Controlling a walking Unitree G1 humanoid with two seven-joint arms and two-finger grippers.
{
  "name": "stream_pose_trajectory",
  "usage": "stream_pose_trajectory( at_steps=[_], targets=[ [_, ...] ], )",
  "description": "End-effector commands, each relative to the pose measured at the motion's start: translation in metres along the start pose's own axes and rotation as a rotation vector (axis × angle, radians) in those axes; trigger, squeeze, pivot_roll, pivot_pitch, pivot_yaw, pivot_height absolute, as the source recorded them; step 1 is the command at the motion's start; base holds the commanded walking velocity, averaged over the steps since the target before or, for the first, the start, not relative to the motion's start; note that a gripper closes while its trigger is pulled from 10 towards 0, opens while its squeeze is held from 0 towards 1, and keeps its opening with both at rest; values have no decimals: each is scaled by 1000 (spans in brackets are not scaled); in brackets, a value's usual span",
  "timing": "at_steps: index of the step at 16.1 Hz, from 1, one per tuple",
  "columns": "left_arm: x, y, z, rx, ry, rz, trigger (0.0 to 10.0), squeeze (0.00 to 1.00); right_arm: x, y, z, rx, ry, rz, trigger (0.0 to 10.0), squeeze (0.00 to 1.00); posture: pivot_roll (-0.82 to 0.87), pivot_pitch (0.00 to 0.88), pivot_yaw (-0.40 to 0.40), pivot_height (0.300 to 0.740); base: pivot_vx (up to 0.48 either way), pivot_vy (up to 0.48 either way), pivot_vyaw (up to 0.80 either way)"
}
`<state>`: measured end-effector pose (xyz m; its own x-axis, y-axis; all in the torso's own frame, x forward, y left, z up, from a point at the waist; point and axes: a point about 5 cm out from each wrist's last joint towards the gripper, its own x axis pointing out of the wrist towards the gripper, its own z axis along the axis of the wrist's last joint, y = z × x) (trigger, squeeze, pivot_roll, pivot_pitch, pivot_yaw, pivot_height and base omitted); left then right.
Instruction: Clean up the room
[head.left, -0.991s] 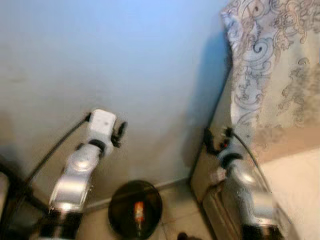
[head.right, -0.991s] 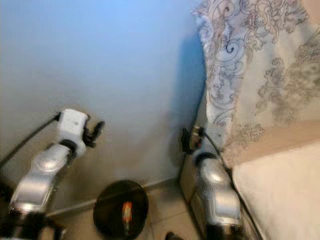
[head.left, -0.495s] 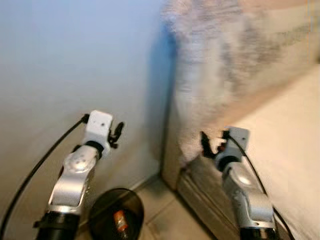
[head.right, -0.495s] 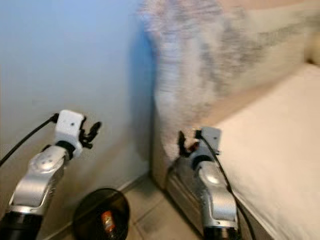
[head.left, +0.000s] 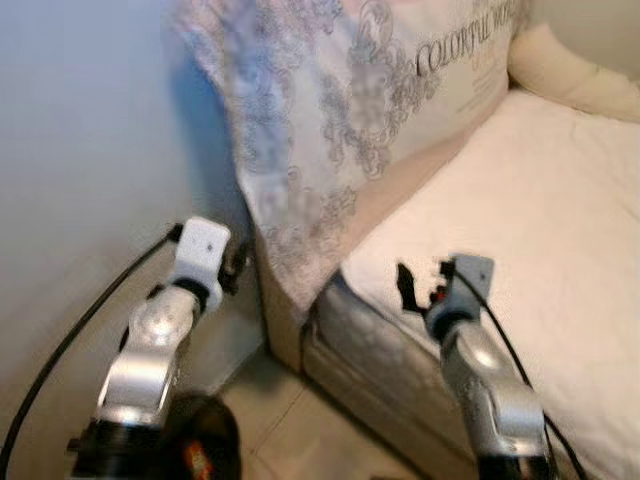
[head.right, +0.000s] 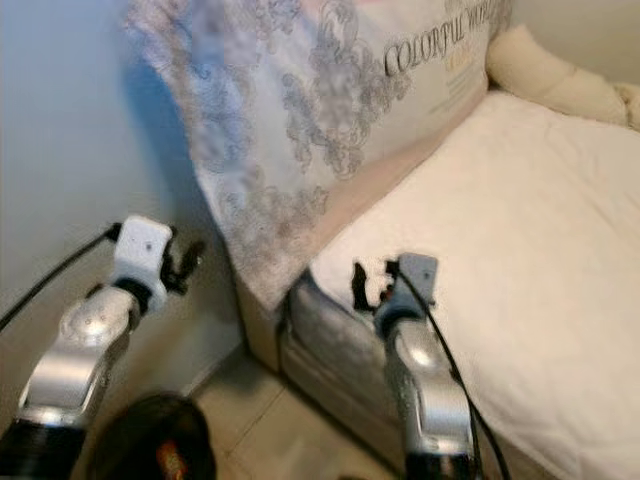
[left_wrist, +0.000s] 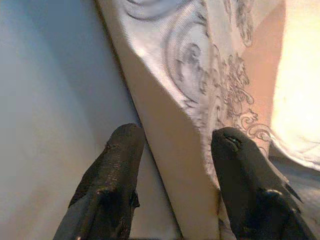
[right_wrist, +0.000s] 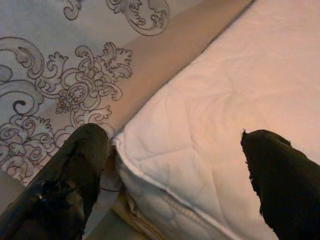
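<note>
Both grippers empty, jaws spread: left gripper (left_wrist: 172, 145) facing patterned headboard cover (head.left: 330, 130), right gripper (right_wrist: 175, 160) over white mattress (head.left: 520, 240), frame centre.

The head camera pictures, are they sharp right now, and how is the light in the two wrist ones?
Both eye views are soft with motion blur, though the lettering on the patterned cover is nearly legible. The left wrist view is crisper, with the wall in cool shade. The right wrist view is warm-lit and clear on the mattress.

Two silver arms end in pale, perhaps white, wrist blocks, black fingers (left_wrist: 117, 165) and trailing black cables.
</note>
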<state>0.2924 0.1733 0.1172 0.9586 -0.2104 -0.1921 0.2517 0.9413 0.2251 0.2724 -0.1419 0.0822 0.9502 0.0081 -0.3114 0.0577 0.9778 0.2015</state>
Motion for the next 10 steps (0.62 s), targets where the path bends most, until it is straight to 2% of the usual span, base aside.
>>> stream_pose_trajectory(
  at_steps=[1,7,10],
  targets=[
    [1,0,1,10,-2,-1,10000,0,-1,-2,4,5,-15,-5,10000,0,-19,0,7,740,0,-480,0],
    [1,2,1,9,-1,8,10000,0,0,-3,4,2,-13,-6,10000,0,-19,0,0,740,0,-480,0],
    [1,1,0,9,-2,3,10000,0,-1,-3,3,1,-11,-8,10000,0,-17,0,-1,740,0,-480,-746]
  ],
)
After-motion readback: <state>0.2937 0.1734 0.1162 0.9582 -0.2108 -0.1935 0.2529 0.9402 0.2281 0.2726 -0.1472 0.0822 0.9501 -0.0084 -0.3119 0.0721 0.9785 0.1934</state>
